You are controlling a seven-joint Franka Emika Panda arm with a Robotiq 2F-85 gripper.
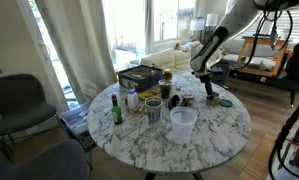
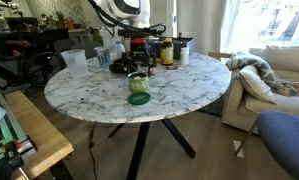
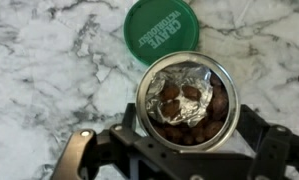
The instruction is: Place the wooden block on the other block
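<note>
Jar [image 3: 186,100] of brown snack pieces (foil seal partly torn back) stands upright on the marble table [image 2: 89,90], apart from the bottles [image 2: 171,50] at the far side. Green lid [image 3: 169,30] lies flat just beside it. Gripper [image 3: 184,145] hovers above the jar, jaws wide open, gripping nothing.

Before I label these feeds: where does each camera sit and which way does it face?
Exterior view: behind the grey chair, facing marble table and windows; arm upper right.
Exterior view: low beside the table, facing green lid; arm at top.
Wrist view: straight down on the open jar; gripper at bottom.
All three show the lid.
</note>
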